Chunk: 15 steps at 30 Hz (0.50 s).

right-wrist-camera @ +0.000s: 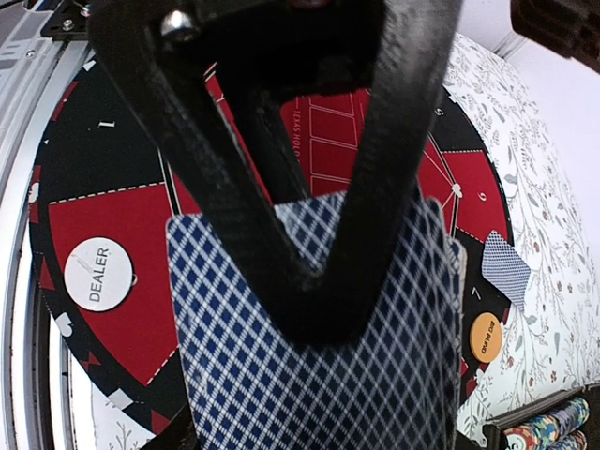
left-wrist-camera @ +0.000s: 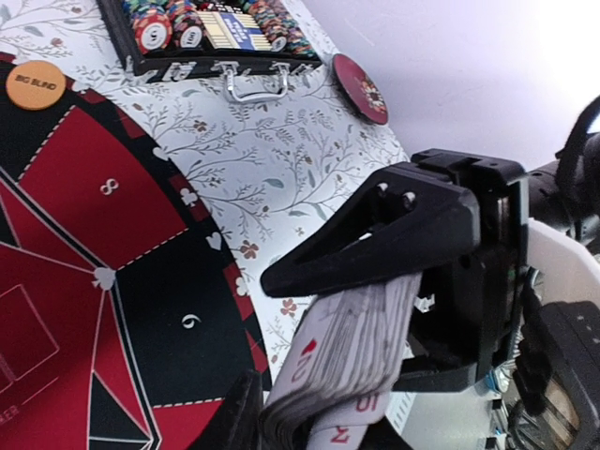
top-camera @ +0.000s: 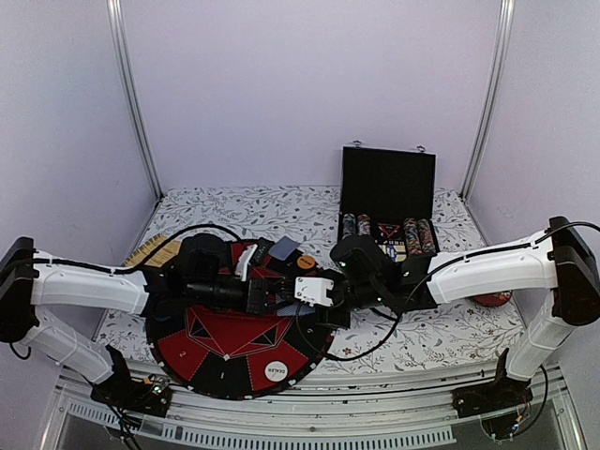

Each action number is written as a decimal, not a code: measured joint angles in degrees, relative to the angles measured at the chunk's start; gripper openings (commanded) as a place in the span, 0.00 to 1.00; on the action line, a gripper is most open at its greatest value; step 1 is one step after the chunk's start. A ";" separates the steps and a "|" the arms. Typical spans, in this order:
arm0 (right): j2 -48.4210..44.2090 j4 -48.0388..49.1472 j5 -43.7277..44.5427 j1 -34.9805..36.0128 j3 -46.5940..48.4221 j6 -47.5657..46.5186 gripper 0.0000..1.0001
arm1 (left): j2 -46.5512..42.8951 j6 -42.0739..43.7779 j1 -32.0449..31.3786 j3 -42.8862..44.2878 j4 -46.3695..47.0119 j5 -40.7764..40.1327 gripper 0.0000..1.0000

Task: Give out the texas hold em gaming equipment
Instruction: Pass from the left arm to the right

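A deck of playing cards (left-wrist-camera: pixel 361 342) sits between my left gripper's (left-wrist-camera: pixel 267 337) jaws above the round red-and-black mat (top-camera: pixel 225 349). The upper finger rests on the deck and red card faces show. My right gripper (right-wrist-camera: pixel 314 389) meets it over the mat's right part. Its upper finger (right-wrist-camera: pixel 319 309) lies across the deck's blue patterned back (right-wrist-camera: pixel 281 394), and its grip is unclear. The white DEALER disc (top-camera: pixel 276 369) (right-wrist-camera: pixel 99 274) lies near the mat's front edge. An orange BIG BLIND disc (top-camera: pixel 306 262) (left-wrist-camera: pixel 36 84) (right-wrist-camera: pixel 485 337) and a face-down card (top-camera: pixel 284 247) (right-wrist-camera: pixel 504 267) lie at the far rim.
An open black chip case (top-camera: pixel 386 202) (left-wrist-camera: pixel 206 28) stands behind the mat at the right. A red dish (top-camera: pixel 492 299) (left-wrist-camera: pixel 361 87) lies on the floral cloth beside the right arm. A straw-coloured object (top-camera: pixel 155 251) sits at the left.
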 measured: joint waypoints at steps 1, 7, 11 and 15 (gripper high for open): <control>0.00 -0.02 0.17 0.00 -0.02 0.00 0.52 | -0.26 0.13 0.00 0.09 -0.72 -0.39 0.33; 0.00 0.00 0.37 0.02 -0.04 0.00 0.51 | -1.92 1.07 0.00 0.24 -4.11 -2.12 0.56; 0.00 0.04 0.15 0.02 -0.04 0.09 0.50 | -2.80 1.49 0.02 0.24 -4.15 -1.84 0.67; 0.00 0.07 -0.39 -0.07 -0.04 0.24 0.49 | -4.26 1.68 0.02 0.24 -4.00 -0.79 0.73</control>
